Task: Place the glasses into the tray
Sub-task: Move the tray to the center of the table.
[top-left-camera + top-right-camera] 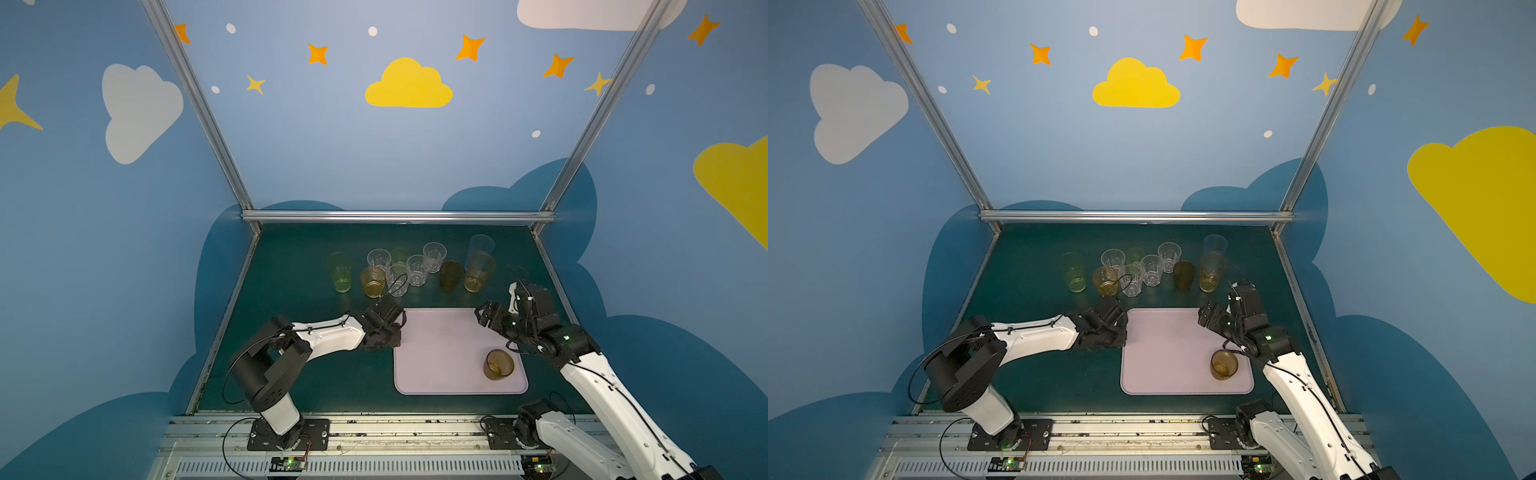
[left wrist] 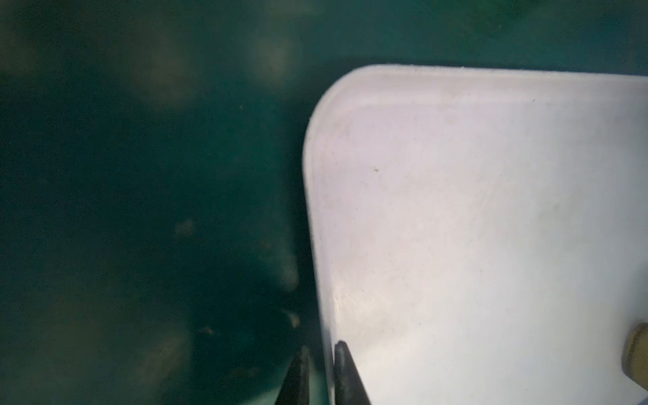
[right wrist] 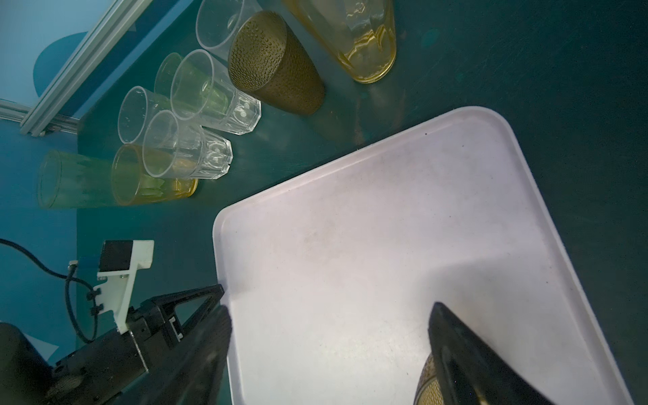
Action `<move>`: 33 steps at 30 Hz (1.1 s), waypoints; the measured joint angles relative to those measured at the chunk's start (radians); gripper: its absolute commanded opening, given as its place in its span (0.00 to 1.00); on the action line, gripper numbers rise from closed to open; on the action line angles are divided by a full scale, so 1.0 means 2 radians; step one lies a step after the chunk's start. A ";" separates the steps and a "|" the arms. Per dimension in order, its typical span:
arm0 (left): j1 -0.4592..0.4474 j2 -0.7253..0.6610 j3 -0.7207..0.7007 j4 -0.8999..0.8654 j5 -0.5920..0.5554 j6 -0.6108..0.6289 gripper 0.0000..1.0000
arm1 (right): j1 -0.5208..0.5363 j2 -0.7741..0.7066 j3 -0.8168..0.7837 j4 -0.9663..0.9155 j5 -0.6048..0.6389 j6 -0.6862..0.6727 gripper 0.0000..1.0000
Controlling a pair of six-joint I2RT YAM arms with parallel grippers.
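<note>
Standing upright in the near right corner of the pale lilac tray (image 1: 440,353), a dimpled brown glass (image 1: 498,365) is the only tumbler on it; the tray lies flat on the dark green tabletop (image 1: 299,340). At the tray's left edge, nr the far corner, the left gripper (image 2: 321,368) is clamped on the rim: the left wrist view shows one finger (image 2: 296,382) outside & one inside, w/ the lip btwn them. The right gripper (image 3: 329,308) hangs over the tray's far right part, jaws spread wide, nothing btwn them; in the right wrist view the brown glass peeks from behind one finger. Beyond the tray's far edge, ten more stand upright on the tabletop in a loose row, all off the tray. From left to right: tall green glass (image 1: 340,272), short amber glass (image 1: 372,281), four clear faceted glasses (image 1: 417,270) bunched mid-row w/ a short green glass (image 1: 400,254) among them toward the back, a second brown glass (image 1: 451,275), then tall amber glass (image 1: 478,272) w/ the tall pale blue glass (image 1: 481,246) just behind it, farthest back.
</note>
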 measured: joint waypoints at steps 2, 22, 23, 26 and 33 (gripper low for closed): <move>0.000 0.001 0.000 0.001 0.000 0.000 0.15 | 0.000 -0.001 -0.001 0.000 0.000 0.000 0.88; 0.000 0.014 0.004 0.007 -0.002 -0.009 0.15 | -0.003 -0.006 -0.006 0.000 0.008 0.002 0.88; 0.000 0.013 0.002 0.009 -0.002 -0.009 0.15 | -0.003 -0.006 -0.006 0.000 0.008 0.002 0.88; 0.002 0.008 -0.004 0.011 -0.004 -0.010 0.13 | -0.004 -0.006 -0.007 0.000 0.008 0.002 0.88; 0.025 0.000 -0.015 0.009 -0.001 -0.008 0.11 | -0.005 -0.006 -0.011 -0.001 0.010 0.004 0.88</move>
